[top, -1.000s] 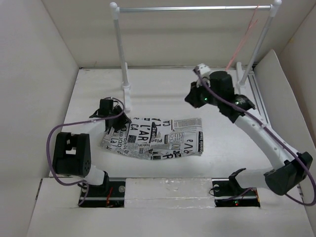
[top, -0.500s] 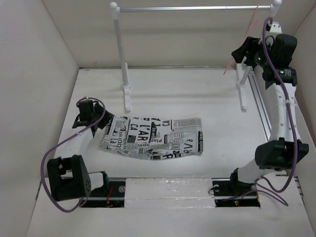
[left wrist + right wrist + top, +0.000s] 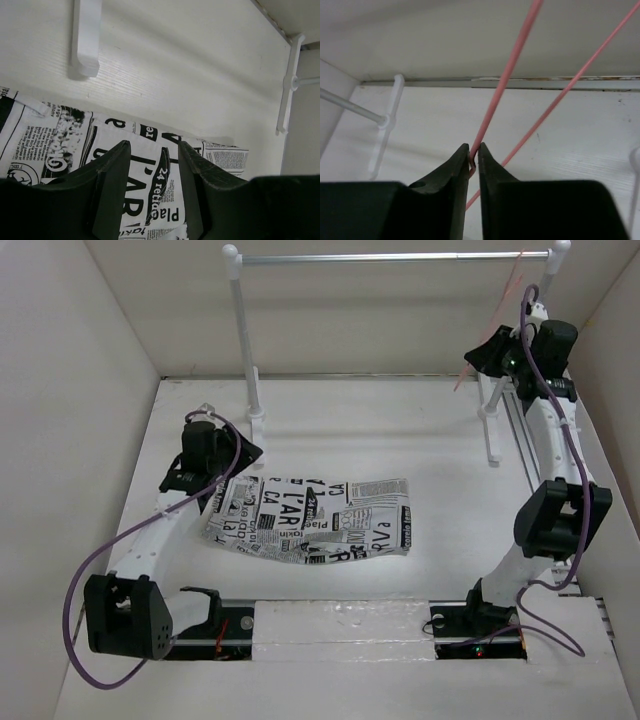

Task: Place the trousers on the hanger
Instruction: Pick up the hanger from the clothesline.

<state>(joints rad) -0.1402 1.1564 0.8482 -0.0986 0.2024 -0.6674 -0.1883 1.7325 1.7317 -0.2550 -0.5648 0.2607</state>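
While I watch from the overhead camera, the trousers [image 3: 310,520] lie flat on the table [image 3: 400,430], in front of the rack [image 3: 400,257] and towards the left half. Their long axis runs left to right, roughly parallel to the rack's silver crossbar. The left end sits just beside the foot of the left rack post, and the right end stops about mid-table.

My left gripper [image 3: 235,462] hangs over that left end. On its wrist camera the fingers [image 3: 112,170] stand moderately apart, with printed cloth showing between them and nothing gripped. They do not touch the fabric.

The hanger [image 3: 507,288] is up at the right end of the crossbar, by the right post. It is tilted, and its thin pink rods slant down and leftward from the bar. My right gripper [image 3: 474,362] is raised beside that post, well apart from the trousers. On the right wrist camera its fingers [image 3: 455,170] are pinched together on the hanger's lower end, with one pink rod between them and another passing behind; both slant upward and to the right.
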